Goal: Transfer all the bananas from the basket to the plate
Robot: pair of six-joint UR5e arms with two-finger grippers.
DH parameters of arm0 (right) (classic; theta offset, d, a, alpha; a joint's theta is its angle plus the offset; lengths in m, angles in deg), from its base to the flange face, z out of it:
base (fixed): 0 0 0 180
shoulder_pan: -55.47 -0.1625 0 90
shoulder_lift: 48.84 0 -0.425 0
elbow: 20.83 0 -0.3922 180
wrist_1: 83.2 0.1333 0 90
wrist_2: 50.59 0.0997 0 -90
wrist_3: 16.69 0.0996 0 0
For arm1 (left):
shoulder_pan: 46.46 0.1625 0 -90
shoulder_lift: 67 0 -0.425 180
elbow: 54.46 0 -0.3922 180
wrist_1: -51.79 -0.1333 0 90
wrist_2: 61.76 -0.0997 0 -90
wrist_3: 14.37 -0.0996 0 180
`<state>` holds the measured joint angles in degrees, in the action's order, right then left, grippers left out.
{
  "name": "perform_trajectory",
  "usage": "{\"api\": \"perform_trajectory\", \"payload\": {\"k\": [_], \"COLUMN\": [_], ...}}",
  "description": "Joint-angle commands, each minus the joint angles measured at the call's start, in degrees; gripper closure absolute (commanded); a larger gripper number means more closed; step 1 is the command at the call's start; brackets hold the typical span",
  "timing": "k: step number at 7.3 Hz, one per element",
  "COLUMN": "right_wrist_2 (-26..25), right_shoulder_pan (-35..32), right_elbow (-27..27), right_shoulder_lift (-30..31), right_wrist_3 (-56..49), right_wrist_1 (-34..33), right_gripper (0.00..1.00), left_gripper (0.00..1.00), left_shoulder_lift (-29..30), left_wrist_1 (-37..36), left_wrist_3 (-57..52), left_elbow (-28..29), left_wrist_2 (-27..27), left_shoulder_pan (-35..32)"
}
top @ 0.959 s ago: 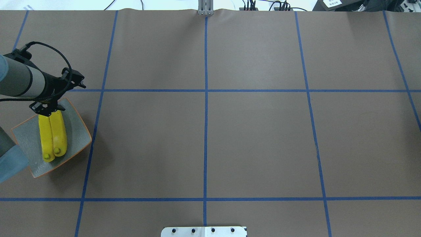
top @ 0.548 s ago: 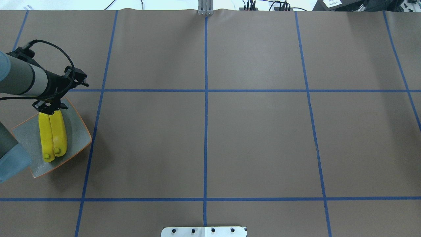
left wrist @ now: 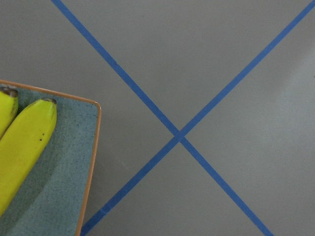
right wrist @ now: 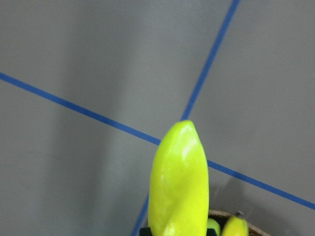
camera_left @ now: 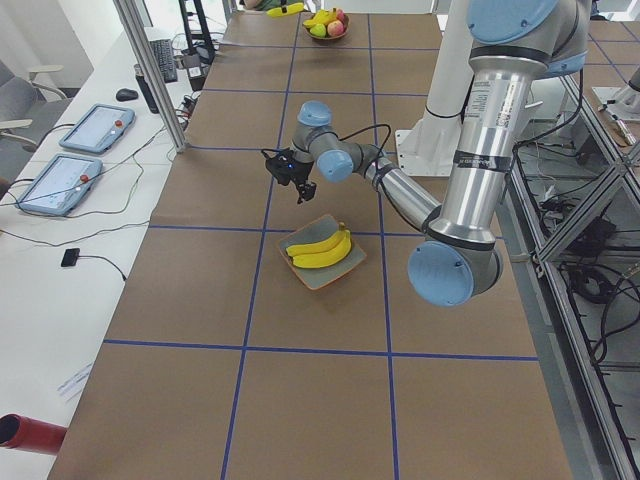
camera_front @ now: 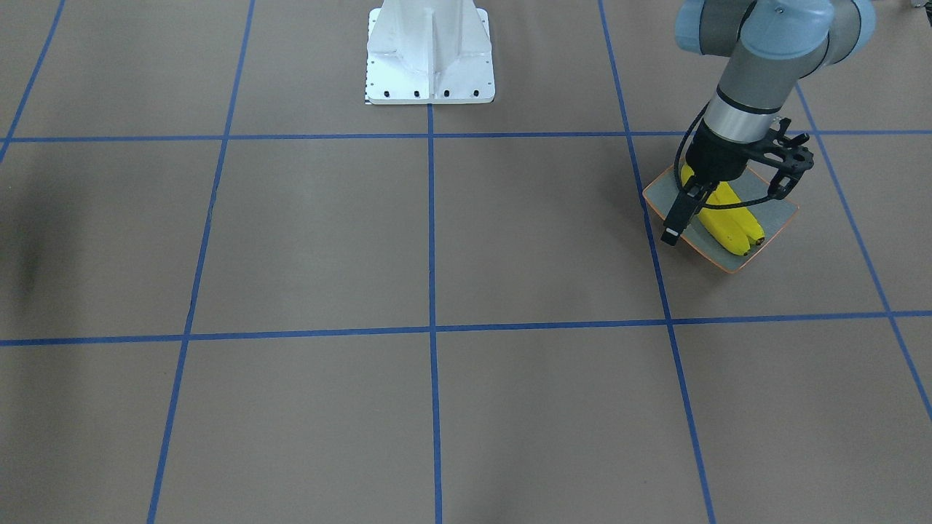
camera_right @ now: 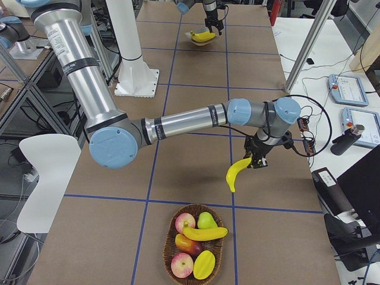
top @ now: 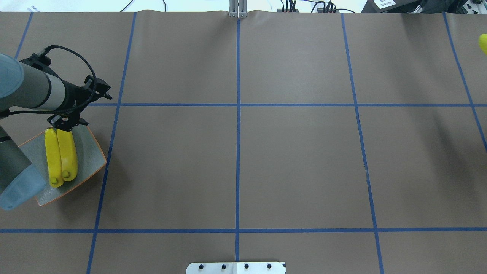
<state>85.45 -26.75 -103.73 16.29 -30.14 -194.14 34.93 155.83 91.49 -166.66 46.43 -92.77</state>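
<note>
- One second on, lifts left gripper (top: 67,125) off plate (top: 91,160), fingers spread, empty
- Leaves two bananas (top: 61,156) there, lower left
- Shows third banana (top: 484,43) entering at upper right under right gripper (camera_right: 256,155); cannot tell its grip
- Puts task about halfway

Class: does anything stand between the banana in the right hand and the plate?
Nothing visible on the brown table between the yellow banana and the squarish grey-green plate. The left hand hangs by its edge; two bananas lie on it.
</note>
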Motion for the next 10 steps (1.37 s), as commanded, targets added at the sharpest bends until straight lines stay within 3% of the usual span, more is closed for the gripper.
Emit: {"api": "perform_trajectory", "payload": {"k": [1,3,6,10], "right_wrist_2": [4.22,4.32,4.67,4.23], "right_shoulder_pan": [9.31,16.53,23.14,30.44], "right_elbow": [-7.06,-9.99,-9.91,-9.91], "right_shoulder_lift": [-3.59,-7.1,-9.92,-15.2], "right_wrist_3": [23.08,42.8,63.4,85.05], "right_wrist_1": [0.46,5.44,15.56,25.14], "right_gripper": [1.0,1.0,1.0,1.0], "left_gripper": [0.0,0.0,0.0,0.0], "left_shoulder_lift": [3.79,8.87,18.37,20.68], "left_wrist_1": [0.02,-0.07,3.61,11.17], "left_wrist_3": [-0.12,-0.03,0.84,0.85], "left_elbow": [0.4,0.14,-0.3,0.14], "left_wrist_2": [0.1,0.18,0.18,0.01], "left_shoulder_pan": [2.7,6.92,13.5,16.08]}}
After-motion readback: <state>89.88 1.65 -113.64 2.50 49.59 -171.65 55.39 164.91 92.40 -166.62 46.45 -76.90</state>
